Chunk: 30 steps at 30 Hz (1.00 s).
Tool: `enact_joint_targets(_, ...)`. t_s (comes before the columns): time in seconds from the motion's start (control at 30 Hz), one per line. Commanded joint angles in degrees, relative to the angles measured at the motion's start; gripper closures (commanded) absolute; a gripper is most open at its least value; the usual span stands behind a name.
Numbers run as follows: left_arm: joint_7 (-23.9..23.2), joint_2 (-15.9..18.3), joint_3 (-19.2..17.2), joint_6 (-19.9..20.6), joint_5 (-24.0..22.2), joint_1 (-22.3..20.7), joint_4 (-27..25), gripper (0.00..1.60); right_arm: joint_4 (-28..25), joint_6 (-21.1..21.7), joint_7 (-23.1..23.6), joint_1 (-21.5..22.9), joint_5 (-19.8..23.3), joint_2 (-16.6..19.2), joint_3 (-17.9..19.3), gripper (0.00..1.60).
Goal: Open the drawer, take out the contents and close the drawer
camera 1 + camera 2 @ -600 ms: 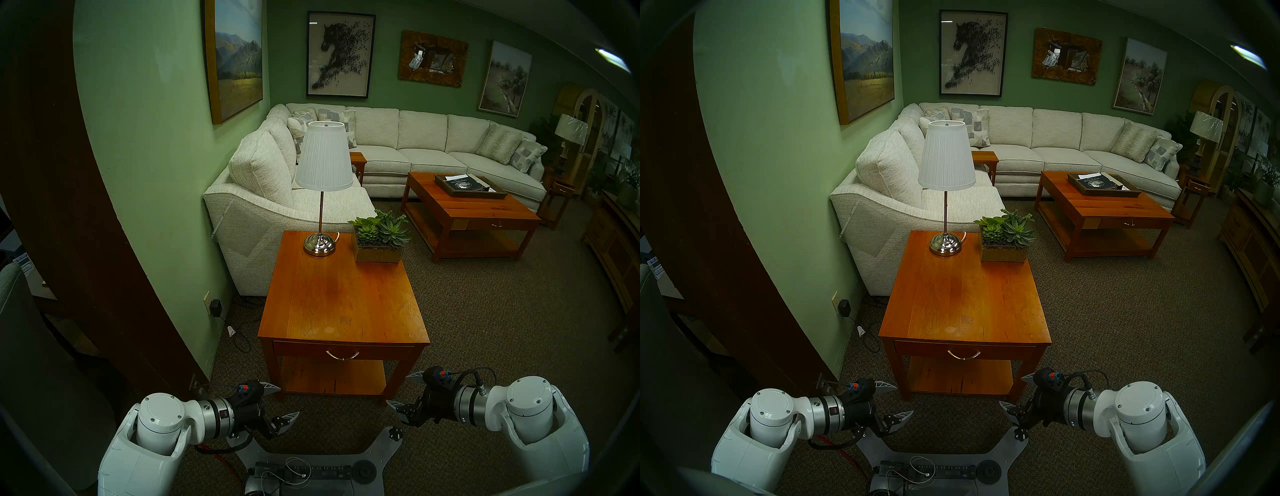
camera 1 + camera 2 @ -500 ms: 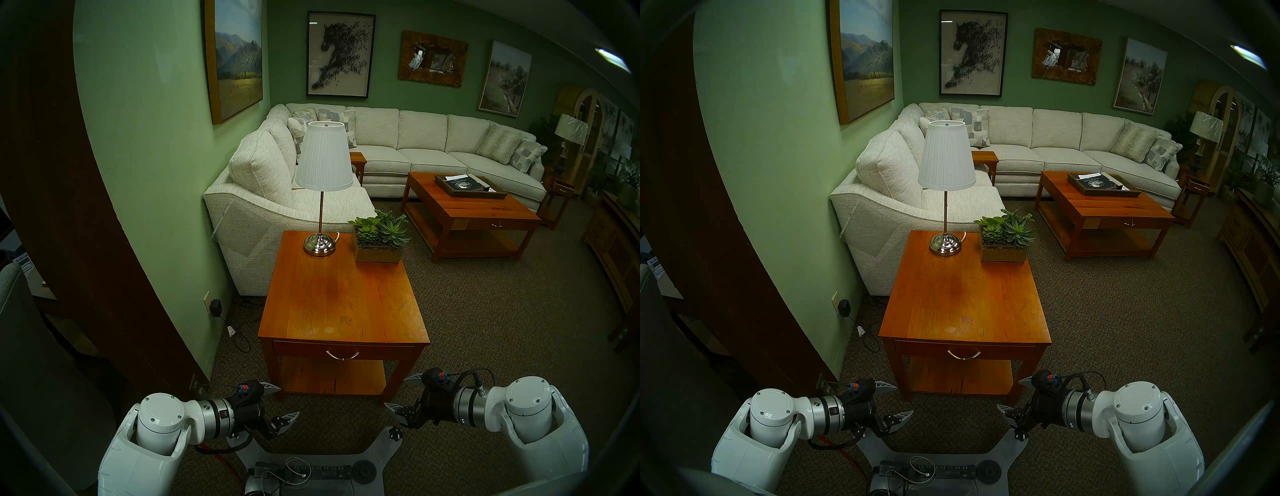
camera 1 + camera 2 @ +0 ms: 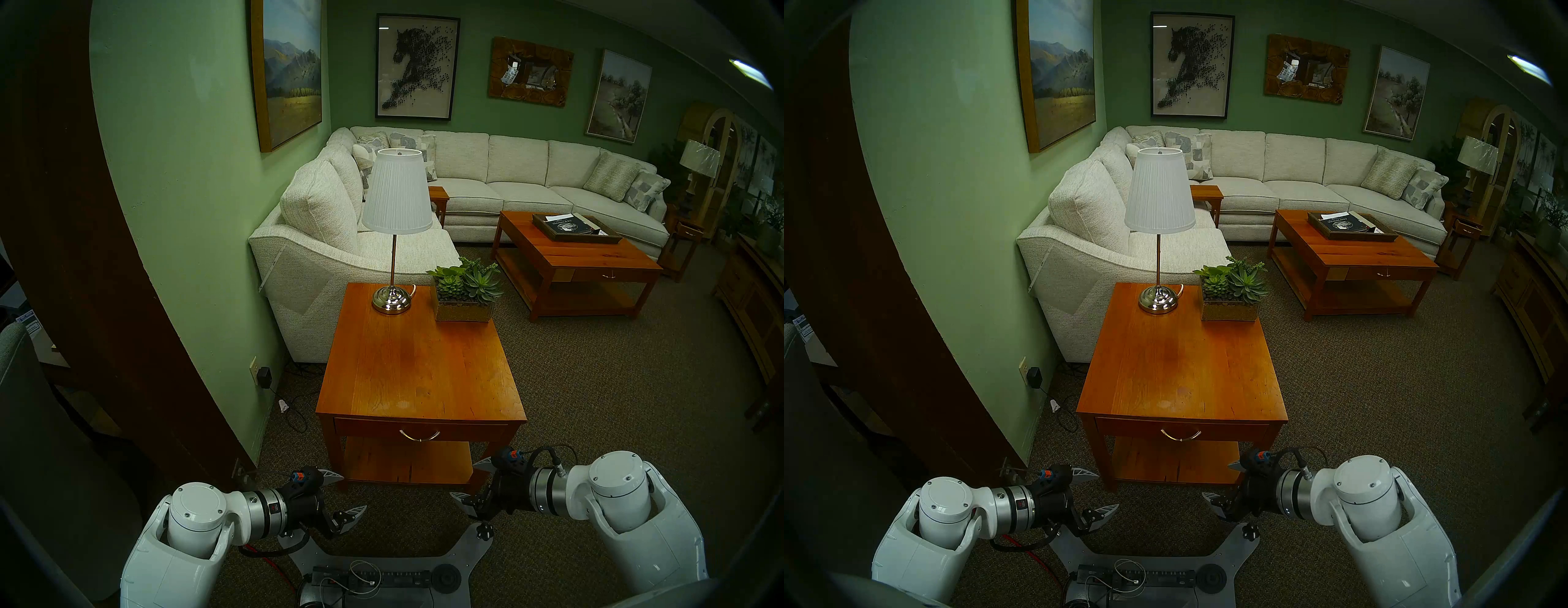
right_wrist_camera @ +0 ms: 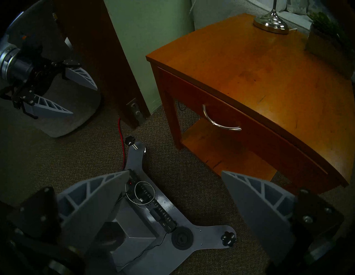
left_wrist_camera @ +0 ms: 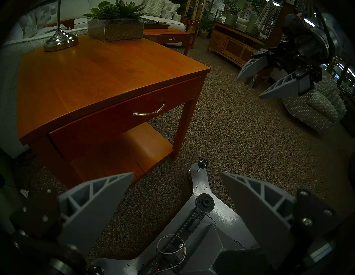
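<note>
The drawer (image 3: 369, 429) is shut under the top of the orange-brown end table, its curved silver handle (image 3: 419, 435) at front centre. The wrist views show the same drawer (image 5: 107, 123) (image 4: 192, 96) from either side. The contents are hidden inside it. My left gripper (image 3: 354, 491) hangs open and empty, low by the table's front left leg. My right gripper (image 3: 463, 479) is also open and empty, low beside the front right leg, below and right of the handle. Neither gripper touches the table.
A lamp (image 3: 396, 229) and a succulent planter (image 3: 464, 297) stand at the back of the table top (image 3: 420, 369). A lower shelf (image 3: 407, 465) lies under the drawer. My base plate (image 3: 382, 564) is on the carpet between the arms. The green wall and a sofa are to the left.
My right arm has swung left and slightly forward, bringing its open gripper closer to the table's front right leg. The left arm and the drawer have not moved.
</note>
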Motion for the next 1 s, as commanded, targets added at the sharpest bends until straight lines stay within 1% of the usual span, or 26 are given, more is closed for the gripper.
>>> enact_joint_targets(0.0, -0.16, -0.04, 0.0, -0.18, -0.19, -0.29, -1.13, 0.0, 0.97, 1.64, -2.07, 6.61, -1.39, -1.71, -2.73, 0.0)
enact_joint_targets(0.03, -0.16, -0.04, -0.01, -0.18, -0.19, -0.29, -1.13, 0.0, 1.18, 1.63, -2.35, 6.78, -1.57, -2.03, -2.9, 0.0)
enact_joint_targets(0.07, -0.17, -0.05, -0.01, -0.18, -0.18, -0.29, -1.13, 0.0, 2.28, 1.97, -2.35, 8.25, -1.83, -2.4, -3.62, 0.0)
enact_joint_targets(0.1, -0.17, -0.06, -0.01, -0.18, -0.17, -0.29, -1.12, 0.0, 1.82, 1.63, -2.98, 7.36, -1.99, -2.87, -3.24, 0.0)
enact_joint_targets(0.13, -0.18, -0.06, -0.02, -0.18, -0.17, -0.3, -1.12, 0.0, 2.72, 1.87, -2.88, 8.57, -2.06, -3.11, -3.73, 0.09)
enact_joint_targets(0.17, -0.19, -0.07, -0.02, -0.18, -0.16, -0.3, -1.12, 0.0, 3.42, 2.15, -2.86, 9.48, -2.25, -3.4, -4.1, 0.31)
enact_joint_targets(0.2, -0.2, -0.08, -0.03, -0.18, -0.15, -0.3, -1.11, 0.0, 4.31, 2.41, -2.5, 10.69, -2.22, -3.51, -4.57, 0.46)
enact_joint_targets(0.23, -0.2, -0.08, -0.03, -0.19, -0.15, -0.3, -1.11, 0.0, 3.72, 2.08, -3.01, 9.64, -2.35, -4.0, -4.02, 0.63)
enact_joint_targets(0.27, -0.21, -0.09, -0.04, -0.19, -0.14, -0.31, -1.1, 0.0, 4.82, 2.47, -2.78, 11.08, -2.53, -4.12, -4.68, 0.65)
enact_joint_targets(0.3, -0.22, -0.1, -0.04, -0.19, -0.13, -0.31, -1.09, 0.0, 4.8, 2.36, -3.06, 10.84, -2.71, -4.47, -4.56, 0.67)
enact_joint_targets(0.33, -0.22, -0.11, -0.04, -0.19, -0.12, -0.32, -1.09, 0.0, 6.11, 2.76, -2.81, 12.53, -3.02, -4.46, -5.4, 0.73)
enact_joint_targets(0.37, -0.23, -0.11, -0.05, -0.19, -0.12, -0.32, -1.08, 0.0, 5.7, 2.4, -3.27, 11.69, -3.25, -4.99, -5.0, 0.83)
enact_joint_targets(0.4, -0.24, -0.12, -0.05, -0.19, -0.11, -0.32, -1.07, 0.0, 7.02, 2.51, -2.94, 13.37, -3.3, -5.06, -5.78, 0.85)
enact_joint_targets(0.43, -0.25, -0.13, -0.06, -0.2, -0.1, -0.33, -1.07, 0.0, 7.63, 2.26, -3.11, 13.87, -3.51, -5.53, -5.94, 0.91)
enact_joint_targets(0.47, -0.25, -0.13, -0.06, -0.2, -0.1, -0.33, -1.06, 0.0, 7.47, 2.02, -3.41, 13.42, -3.65, -5.94, -5.68, 0.91)
enact_joint_targets(0.5, -0.26, -0.14, -0.06, -0.2, -0.09, -0.34, -1.05, 0.0, 8.47, 2.1, -3.24, 14.58, -3.68, -6.19, -6.12, 1.09)
enact_joint_targets(0.53, -0.26, -0.15, -0.06, -0.2, -0.08, -0.34, -1.04, 0.0, 8.51, 1.94, -3.45, 14.41, -3.82, -6.59, -5.95, 1.27)
enact_joint_targets(0.57, -0.26, -0.16, -0.07, -0.2, -0.08, -0.35, -1.03, 0.0, 9.53, 2.08, -3.39, 15.5, -3.95, -6.77, -6.38, 1.41)
enact_joint_targets(0.6, -0.27, -0.16, -0.07, -0.21, -0.07, -0.35, -1.03, 0.0, 10.7, 2.33, -3.13, 16.89, -4.11, -6.94, -6.96, 1.6)
enact_joint_targets(0.63, -0.28, -0.17, -0.07, -0.21, -0.06, -0.36, -1.01, 0.0, 9.65, 1.87, -3.74, 15.23, -4.34, -7.66, -6.18, 1.6)
enact_joint_targets(0.67, -0.28, -0.18, -0.08, -0.21, -0.05, -0.36, -1.01, 0.0, 11.09, 2.25, -3.36, 17.1, -4.45, -7.71, -7.03, 1.6)
enact_joint_targets(0.7, -0.29, -0.18, -0.08, -0.21, -0.05, -0.36, -1.0, 0.0, 11.42, 2.26, -3.36, 17.32, -4.54, -8.06, -7.11, 1.6)
enact_joint_targets(0.73, -0.3, -0.19, -0.08, -0.22, -0.04, -0.37, -1.0, 0.0, 12.65, 2.47, -3.16, 18.79, -4.73, -8.24, -7.73, 1.6)
enact_joint_targets(0.77, -0.3, -0.2, -0.09, -0.22, -0.03, -0.37, -0.99, 0.0, 12.31, 2.32, -3.4, 18.12, -4.89, -8.82, -7.38, 1.6)
enact_joint_targets(0.8, -0.31, -0.2, -0.09, -0.22, -0.03, -0.37, -0.98, 0.0, 13.21, 2.57, -3.26, 19.25, -4.99, -8.96, -7.91, 1.6)
enact_joint_targets(0.97, -0.34, -0.24, -0.11, -0.23, 0.02, -0.38, -0.97, 0.0, 15.82, 2.89, -3.36, 21.62, -5.9, -10.85, -8.65, 1.6)
